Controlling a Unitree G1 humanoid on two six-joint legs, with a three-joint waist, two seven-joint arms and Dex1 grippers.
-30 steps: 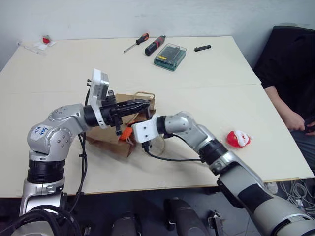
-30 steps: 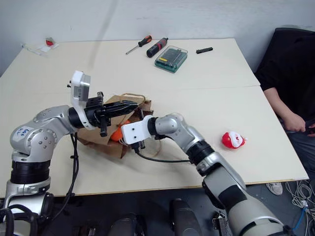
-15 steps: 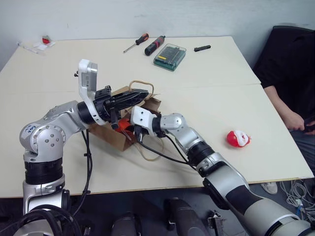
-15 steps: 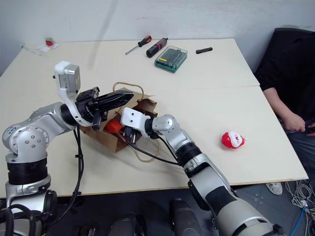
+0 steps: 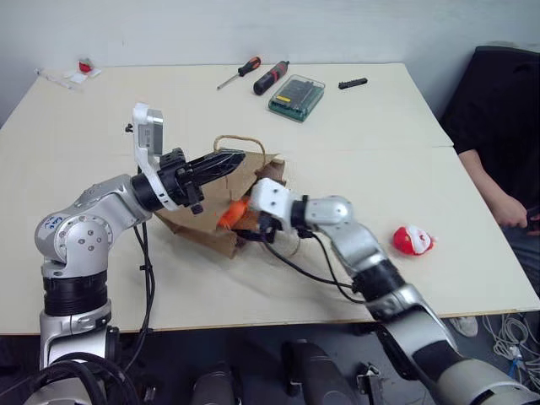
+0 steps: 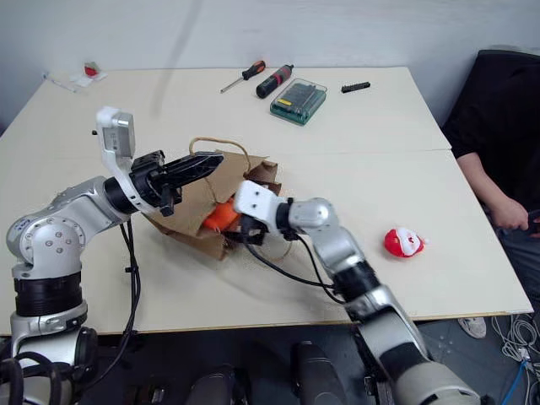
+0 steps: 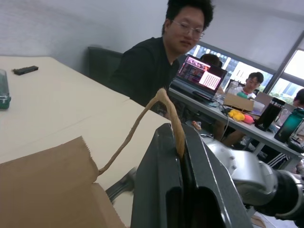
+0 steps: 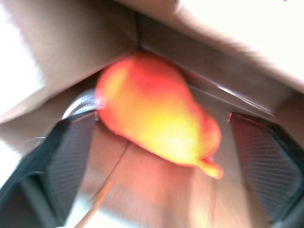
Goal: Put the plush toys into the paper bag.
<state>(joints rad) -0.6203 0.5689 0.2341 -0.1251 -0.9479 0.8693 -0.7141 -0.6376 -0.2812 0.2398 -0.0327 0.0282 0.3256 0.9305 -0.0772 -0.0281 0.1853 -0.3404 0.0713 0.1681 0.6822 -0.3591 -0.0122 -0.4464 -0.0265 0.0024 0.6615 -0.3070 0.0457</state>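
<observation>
Nearest, the right gripper [image 6: 245, 229] sits at the mouth of the paper bag [image 5: 202, 226], its two black fingers [image 8: 71, 156] spread wide apart with the orange plush toy [image 8: 156, 128] lying loose between them on the brown paper inside the bag (it is blurred in the right wrist view, so whether a finger touches it I cannot tell). From the head views the orange toy [image 5: 234, 213] shows at the bag's open end, just beside that gripper. The left gripper [image 5: 221, 161] is pressed together on one tan cord handle [image 7: 156, 114] and holds that side of the bag up off the table [image 5: 380, 152]. Off to the right, well apart from the bag, the red and white plush toy [image 5: 412, 240] lies on the table near a seated person [image 5: 498, 110]. Farther back lie a green case [image 5: 296, 96], two screwdrivers [image 5: 253, 74] and a small black piece [image 5: 351, 83].
</observation>
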